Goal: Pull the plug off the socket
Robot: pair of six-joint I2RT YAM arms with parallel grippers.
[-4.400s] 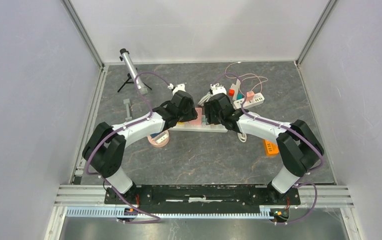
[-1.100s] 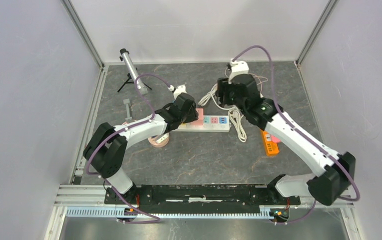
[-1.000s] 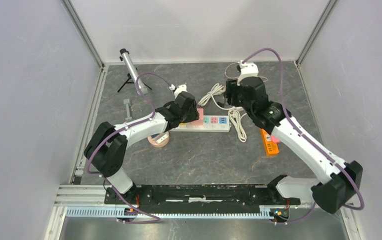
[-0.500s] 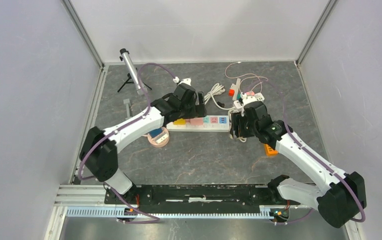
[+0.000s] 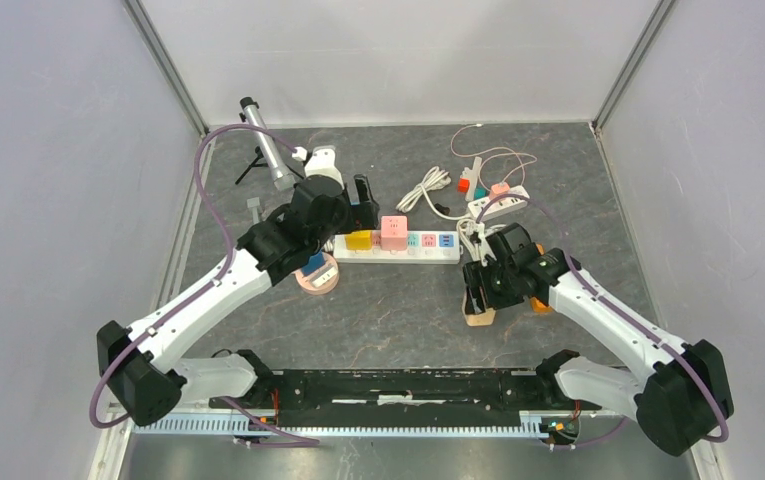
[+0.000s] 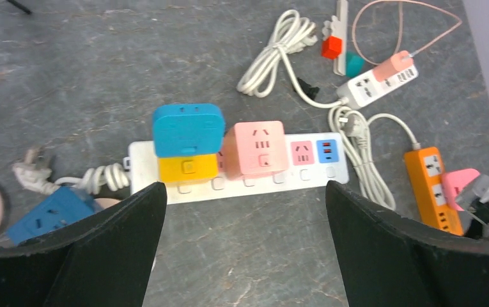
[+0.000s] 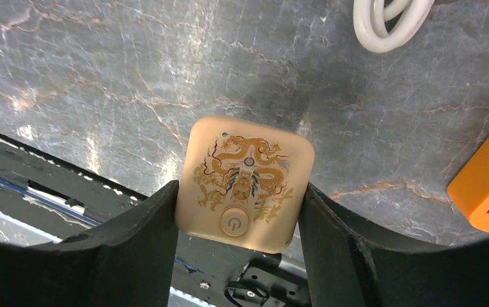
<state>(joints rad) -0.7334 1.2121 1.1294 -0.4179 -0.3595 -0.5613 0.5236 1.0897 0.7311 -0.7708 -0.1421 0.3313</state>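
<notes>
Grey marbled tabletop, pale walls. At centre the left gripper hangs spread wide over the white power strip; the right gripper clamps a cream dragon-printed plug

Bright, even overhead light, soft faint shadows, all views sharp, slight glare on the grey tabletop

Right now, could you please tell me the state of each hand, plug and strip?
left hand, open, empty
right hand, shut on beige plug
beige plug, out of white power strip
pink plug, seated in white power strip
yellow plug, seated in white power strip
</notes>
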